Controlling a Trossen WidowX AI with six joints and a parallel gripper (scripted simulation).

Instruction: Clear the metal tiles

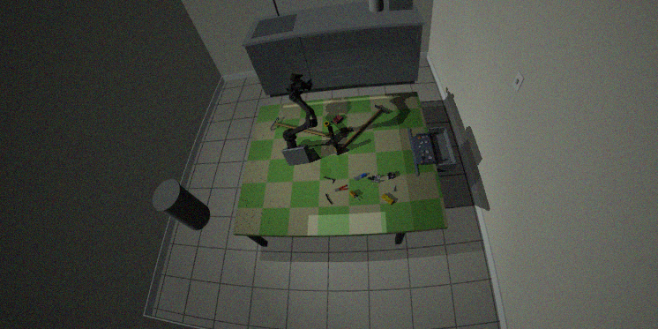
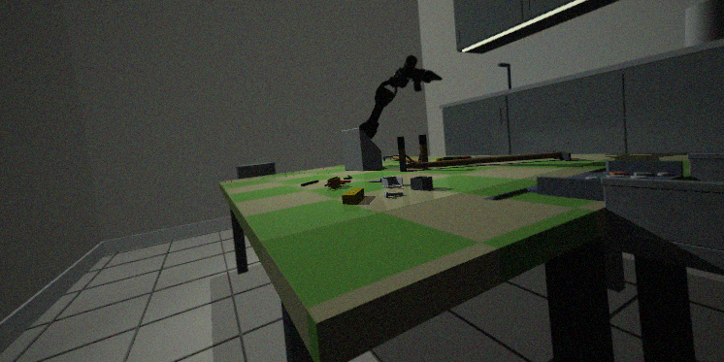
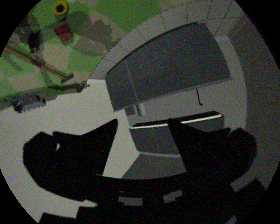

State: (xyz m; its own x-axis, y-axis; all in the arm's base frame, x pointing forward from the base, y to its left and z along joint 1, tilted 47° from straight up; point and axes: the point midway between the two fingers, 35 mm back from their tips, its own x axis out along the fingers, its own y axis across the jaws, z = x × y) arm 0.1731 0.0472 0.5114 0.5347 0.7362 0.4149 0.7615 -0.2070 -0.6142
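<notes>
one wide-open, empty tool (image 1: pixel 299 79) (image 2: pixel 439 77) (image 3: pixel 143 121) hangs well apart from the long scraper (image 1: pixel 363 128) (image 2: pixel 480 160) (image 3: pixel 51 69), whose handle slants from near the arm's base (image 1: pixel 295 156) (image 2: pixel 353 152) toward the counter (image 1: pixel 336 59) (image 2: pixel 562 121) (image 3: pixel 166 65).

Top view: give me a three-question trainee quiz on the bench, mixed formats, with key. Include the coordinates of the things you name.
1. True or false: the gripper (image 1: pixel 301 78) (image 2: pixel 440 77) (image 3: pixel 143 121) is closed around a tool handle.
2. Where do metal tiles (image 1: pixel 426 142) (image 2: pixel 657 174) lie?
A) on the floor
B) on the bench plate (image 1: pixel 415 157) (image 2: pixel 567 187)
C) in the sink
3. Fill in: the checkered tabletop (image 1: pixel 306 193) (image 2: pixel 364 252) is tan and ____.

Key: 1 false; 2 B; 3 green.
</notes>
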